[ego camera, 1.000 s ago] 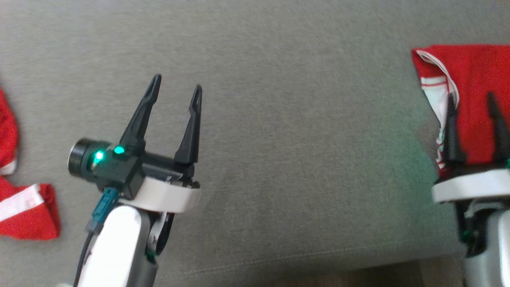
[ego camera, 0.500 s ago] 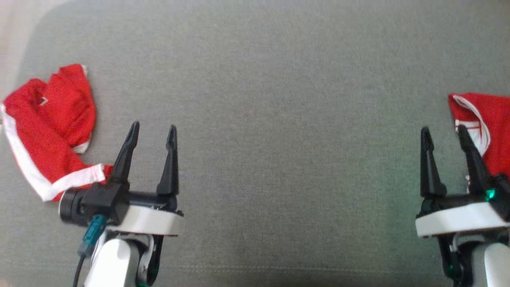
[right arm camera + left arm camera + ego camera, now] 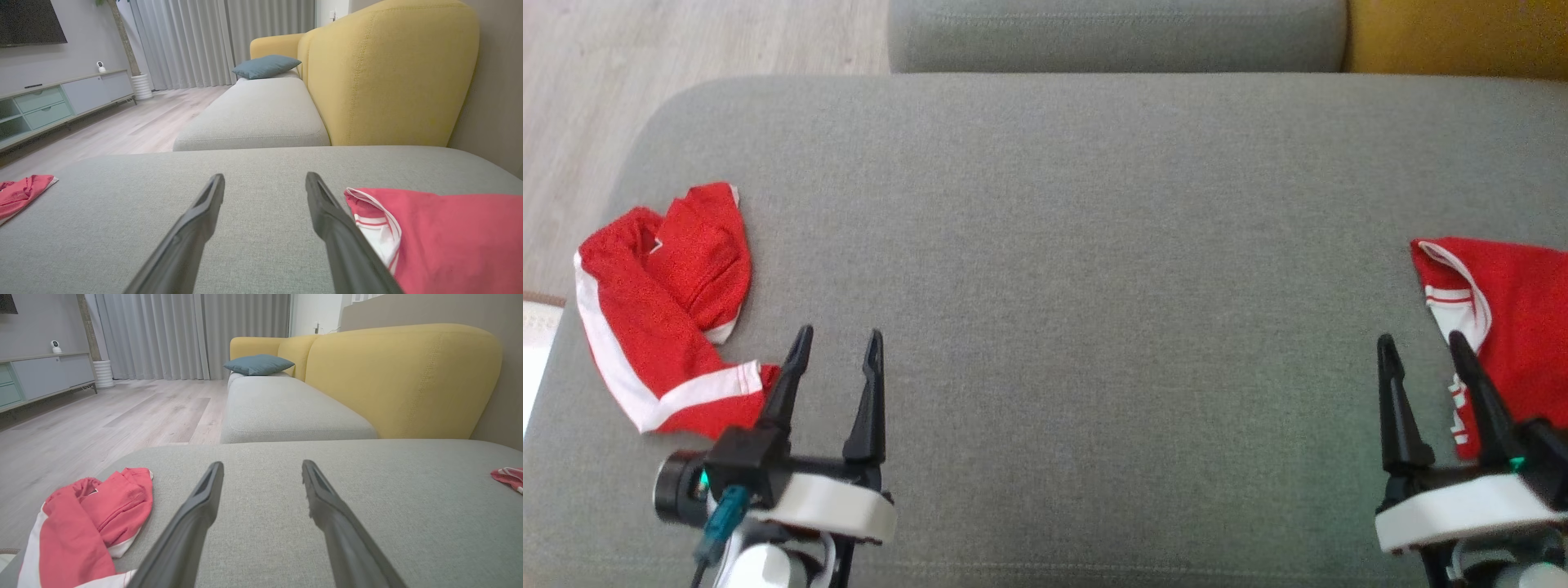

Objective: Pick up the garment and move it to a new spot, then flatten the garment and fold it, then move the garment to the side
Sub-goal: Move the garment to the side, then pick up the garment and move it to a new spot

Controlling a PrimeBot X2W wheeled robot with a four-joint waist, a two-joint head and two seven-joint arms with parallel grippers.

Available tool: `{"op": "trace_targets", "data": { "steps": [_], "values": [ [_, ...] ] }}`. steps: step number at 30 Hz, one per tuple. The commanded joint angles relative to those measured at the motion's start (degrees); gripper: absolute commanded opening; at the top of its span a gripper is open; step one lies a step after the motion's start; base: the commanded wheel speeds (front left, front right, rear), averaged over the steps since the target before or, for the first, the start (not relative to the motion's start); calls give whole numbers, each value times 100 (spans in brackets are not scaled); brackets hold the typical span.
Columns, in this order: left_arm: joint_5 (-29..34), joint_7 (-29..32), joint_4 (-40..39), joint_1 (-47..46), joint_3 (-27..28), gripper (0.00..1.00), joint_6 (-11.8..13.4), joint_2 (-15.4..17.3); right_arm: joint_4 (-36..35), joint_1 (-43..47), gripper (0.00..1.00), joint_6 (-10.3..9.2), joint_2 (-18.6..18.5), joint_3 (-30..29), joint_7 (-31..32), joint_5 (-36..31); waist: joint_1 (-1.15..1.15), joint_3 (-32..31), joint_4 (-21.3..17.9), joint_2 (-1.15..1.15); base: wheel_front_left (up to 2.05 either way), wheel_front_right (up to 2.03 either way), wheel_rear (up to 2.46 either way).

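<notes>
- We find a crumpled red garment [image 3: 662,318], white-striped, at the left end of the grey sofa cushion [image 3: 1094,245].
- Our left pincer [image 3: 840,333] sits just beside it, jaws spread wide, holding nothing.
- Our right pincer [image 3: 1419,337] is equally spread and empty.
- A second red garment [image 3: 1519,327] lies at the cushion's right edge.

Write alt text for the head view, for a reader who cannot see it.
The left gripper and right gripper, both open and empty, are poised over a grey sofa cushion. A crumpled red-and-white garment lies left of the left gripper; a second red garment lies at the right edge, partly behind the right gripper.
</notes>
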Motion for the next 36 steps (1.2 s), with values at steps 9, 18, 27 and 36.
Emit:
{"op": "trace_targets", "data": {
  "steps": [9,18,27,36],
  "values": [
    [-96,-29,-6,71,144,100,-33,98,-260,181,100,-4,-33,97,54,63,0,-330,-63,0,0,0,0],
    [-111,-29,35,93,99,100,-14,141,-274,235,100,-4,-33,59,66,80,0,-373,-89,0,0,0,0],
    [-127,-29,57,58,61,100,30,157,-236,220,100,-4,-33,52,36,110,0,-361,-96,0,0,0,0],
    [-180,-14,57,-62,93,100,77,190,-258,168,100,-4,-33,54,11,123,0,-277,38,0,0,0,0]
  ]
}}
